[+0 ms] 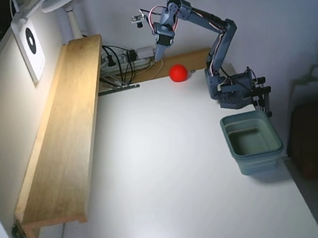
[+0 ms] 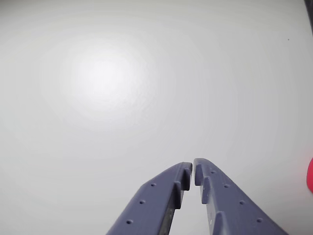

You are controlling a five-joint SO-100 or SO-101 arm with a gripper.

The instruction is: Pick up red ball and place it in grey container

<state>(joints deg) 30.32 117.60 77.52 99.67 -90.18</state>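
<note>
In the fixed view, a long pale wooden shelf (image 1: 64,134) with a smooth grained top runs along the left edge of the bench (image 1: 173,197), and to its right the bench is a wide, matte white surface that lies open from the shelf across to the grey container. Just right of the shelf's far end a tangle of black cables (image 1: 120,63) lies by the wall. Just right of the cables the end effector (image 1: 158,55) hangs above the bench, pointing down; in the wrist view (image 2: 193,169) its two blue-grey plastic fingers, dotted with small holes, nearly meet at the tips and hold nothing. The red ball (image 1: 178,72), a smooth glossy sphere, sits on the bench just right of the end effector, apart from it. The grey container (image 1: 252,141), grey-green plastic with rounded corners and a flared rim, stands near the bench's right edge, well apart from the ball.
</note>
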